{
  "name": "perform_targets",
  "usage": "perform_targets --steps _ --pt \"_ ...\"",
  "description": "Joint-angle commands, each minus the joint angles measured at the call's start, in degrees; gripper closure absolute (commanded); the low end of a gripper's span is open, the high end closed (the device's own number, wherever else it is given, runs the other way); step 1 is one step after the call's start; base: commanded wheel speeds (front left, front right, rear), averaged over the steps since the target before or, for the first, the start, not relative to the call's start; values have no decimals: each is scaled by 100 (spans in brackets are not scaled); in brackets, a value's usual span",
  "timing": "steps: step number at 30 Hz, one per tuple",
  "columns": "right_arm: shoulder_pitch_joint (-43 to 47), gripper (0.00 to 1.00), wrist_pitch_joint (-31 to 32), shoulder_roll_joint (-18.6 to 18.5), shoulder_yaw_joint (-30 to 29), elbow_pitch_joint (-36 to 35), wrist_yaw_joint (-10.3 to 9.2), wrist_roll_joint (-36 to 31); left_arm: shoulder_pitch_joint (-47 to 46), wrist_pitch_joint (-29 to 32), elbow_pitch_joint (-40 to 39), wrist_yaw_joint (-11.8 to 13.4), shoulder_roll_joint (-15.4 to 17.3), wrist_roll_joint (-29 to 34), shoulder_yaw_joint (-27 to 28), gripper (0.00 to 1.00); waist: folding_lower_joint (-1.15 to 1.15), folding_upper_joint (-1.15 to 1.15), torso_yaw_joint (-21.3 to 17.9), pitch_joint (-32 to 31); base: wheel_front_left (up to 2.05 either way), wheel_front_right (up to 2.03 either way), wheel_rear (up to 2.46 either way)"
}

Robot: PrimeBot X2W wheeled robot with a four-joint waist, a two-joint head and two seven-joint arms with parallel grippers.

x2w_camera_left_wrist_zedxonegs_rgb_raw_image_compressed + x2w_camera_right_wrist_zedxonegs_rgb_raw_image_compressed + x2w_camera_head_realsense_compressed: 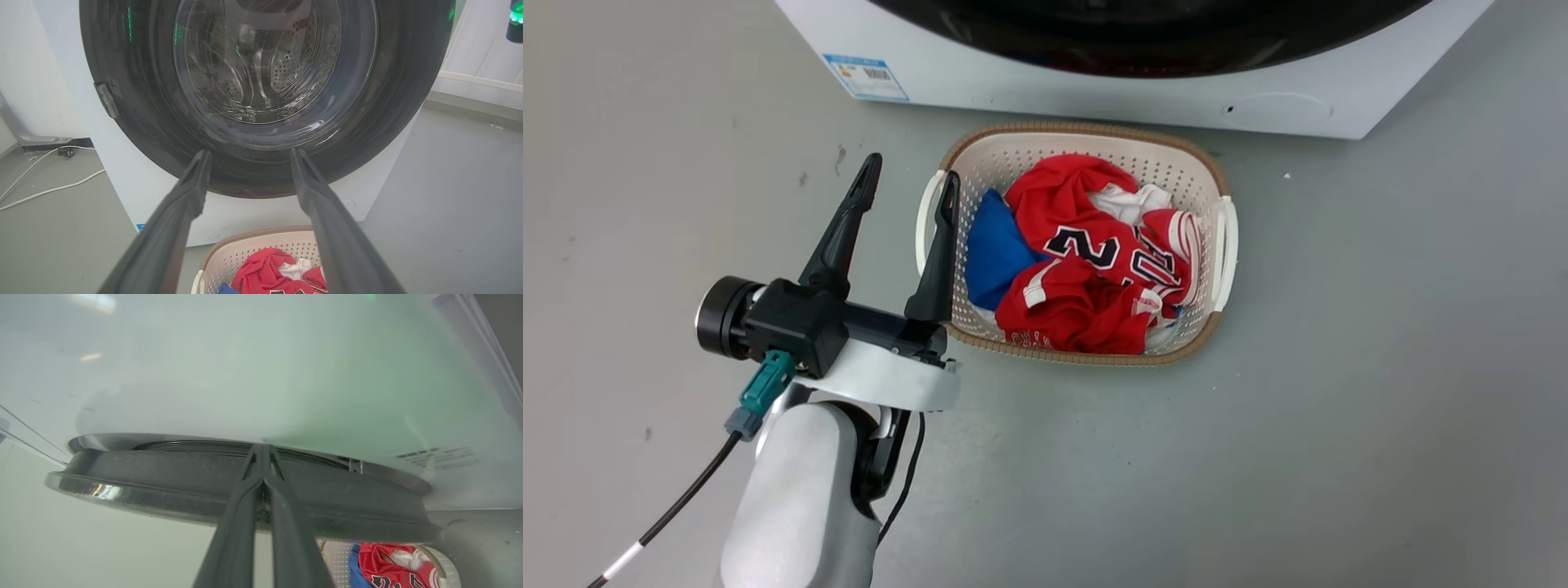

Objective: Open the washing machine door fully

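A large 2 — on the red jersey (pixel 1066 304).

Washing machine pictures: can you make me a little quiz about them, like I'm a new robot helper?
1. True or false: the left gripper is open and holds nothing.
2. What lies in the basket in front of the washing machine? A) dishes B) red, blue and white clothes C) shoes
3. Fill in: the right gripper, shut, has its tips at the rim of the machine's ____.

Key: 1 true. 2 B. 3 door.
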Motion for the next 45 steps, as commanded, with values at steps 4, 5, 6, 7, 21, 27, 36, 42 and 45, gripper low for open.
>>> perform_targets --steps 4,5,6,7,21,27,36,42,45 --pt "-229 100 100 96 116 67 1 -107 -166 -14 -29 -15 -28 -14 -13 0 -1 0 114 212 0 0 0" --pt "-232 100 156 113 145 59 1 -118 -180 -14 -26 -15 -35 -13 -17 0 -1 0 122 225 0 0 0" --pt "-226 100 182 118 165 53 0 -135 -185 -14 -22 -17 -42 -15 -19 0 -1 0 129 234 0 0 0" --pt "-210 100 244 118 189 31 0 -153 -179 -14 -10 -17 -45 -17 -19 0 -1 0 134 234 0 0 0" --pt "589 100 741 225 318 -811 1 4 2 -14 153 -23 -71 30 33 0 -1 0 -52 -154 0 0 0" --pt "1326 100 876 235 347 -1329 0 174 131 -14 281 -26 -59 28 13 0 -1 0 -95 -515 0 0 0" --pt "2436 100 1013 332 328 -2163 7 633 412 -14 450 -31 -13 -15 32 0 -1 0 -152 -1125 0 0 0" --pt "3257 100 1027 436 465 -2768 7 907 665 -14 617 -33 -7 -62 -36 0 -1 0 -161 -1587 0 0 0" --pt "3622 100 1002 467 581 -3046 7 1008 799 -14 688 -33 21 -90 -110 0 -1 0 -163 -1799 0 0 0"
